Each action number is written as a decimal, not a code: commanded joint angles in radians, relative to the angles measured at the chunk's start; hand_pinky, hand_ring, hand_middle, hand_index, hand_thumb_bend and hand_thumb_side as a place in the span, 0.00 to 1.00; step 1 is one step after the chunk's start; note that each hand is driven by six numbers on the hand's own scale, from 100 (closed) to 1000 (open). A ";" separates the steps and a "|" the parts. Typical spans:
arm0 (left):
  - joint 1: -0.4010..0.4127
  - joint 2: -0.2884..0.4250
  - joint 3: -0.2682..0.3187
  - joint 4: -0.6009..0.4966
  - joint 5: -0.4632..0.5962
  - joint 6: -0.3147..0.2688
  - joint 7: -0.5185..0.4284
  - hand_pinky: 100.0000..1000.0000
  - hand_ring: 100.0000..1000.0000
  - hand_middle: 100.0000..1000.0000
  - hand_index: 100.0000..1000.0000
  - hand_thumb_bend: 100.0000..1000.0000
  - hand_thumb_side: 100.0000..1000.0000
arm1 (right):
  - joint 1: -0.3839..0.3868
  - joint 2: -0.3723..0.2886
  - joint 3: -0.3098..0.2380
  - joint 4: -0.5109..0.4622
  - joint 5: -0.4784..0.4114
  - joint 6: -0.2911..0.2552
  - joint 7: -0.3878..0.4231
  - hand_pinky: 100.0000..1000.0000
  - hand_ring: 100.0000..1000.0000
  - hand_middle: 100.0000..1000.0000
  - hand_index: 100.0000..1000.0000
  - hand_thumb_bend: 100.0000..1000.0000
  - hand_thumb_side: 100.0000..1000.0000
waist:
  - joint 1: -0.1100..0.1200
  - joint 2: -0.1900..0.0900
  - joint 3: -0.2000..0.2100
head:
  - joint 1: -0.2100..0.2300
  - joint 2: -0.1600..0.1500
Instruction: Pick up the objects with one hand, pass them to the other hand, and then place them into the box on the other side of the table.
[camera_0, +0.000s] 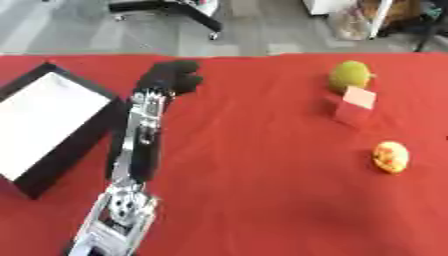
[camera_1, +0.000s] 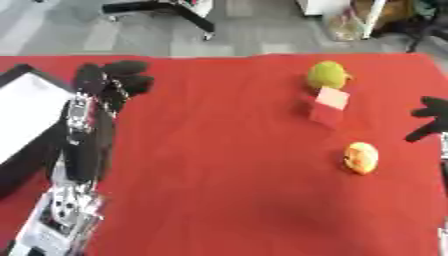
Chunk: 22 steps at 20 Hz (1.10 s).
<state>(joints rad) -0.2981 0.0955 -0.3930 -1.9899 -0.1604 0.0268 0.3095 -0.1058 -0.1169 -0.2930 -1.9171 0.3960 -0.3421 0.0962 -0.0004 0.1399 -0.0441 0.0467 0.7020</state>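
Note:
Three objects lie on the red table's right half: a green round fruit (camera_0: 349, 75), a red-pink block (camera_0: 353, 106) touching its near side, and an orange-yellow fruit (camera_0: 391, 156) nearer to me. The black box (camera_0: 33, 182) with a white inside sits at the left edge; I see nothing in it. My left hand (camera_0: 171, 76) hovers just right of the box's far corner, fingers relaxed, holding nothing. At the right edge my right hand (camera_1: 428, 120) is open with fingers spread, a little right of and beyond the orange-yellow fruit.
My left forearm (camera_0: 138, 145) runs from the lower left along the box's right wall. Red cloth (camera_0: 254, 165) covers the table. Beyond the far edge there is grey floor with a black stand base (camera_0: 175, 9) and furniture.

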 joint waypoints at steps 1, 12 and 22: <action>-0.003 -0.001 -0.002 -0.010 -0.002 0.000 -0.003 0.74 0.67 0.67 0.70 0.19 1.00 | -0.002 -0.053 -0.015 0.019 0.064 -0.025 0.051 0.93 0.39 0.61 0.79 0.17 1.00 | -0.005 -0.012 0.002 | -0.001 0.005; -0.003 0.000 -0.007 -0.010 -0.004 0.001 -0.007 0.74 0.67 0.67 0.70 0.19 1.00 | 0.001 -0.116 -0.019 0.245 0.194 -0.124 0.088 0.94 0.41 0.67 0.81 0.22 1.00 | -0.006 -0.004 0.006 | -0.002 0.007; -0.001 0.000 -0.010 -0.010 -0.007 0.002 -0.011 0.74 0.67 0.68 0.70 0.19 1.00 | -0.038 -0.164 -0.002 0.322 0.342 -0.186 0.042 0.92 0.47 0.75 0.86 0.31 1.00 | -0.007 -0.003 0.008 | -0.030 0.011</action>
<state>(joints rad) -0.2912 0.0954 -0.3994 -1.9899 -0.1645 0.0294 0.3022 -0.1320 -0.2458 -0.2959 -1.5871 0.7137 -0.5195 0.1495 -0.0047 0.1441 -0.0365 0.0227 0.7113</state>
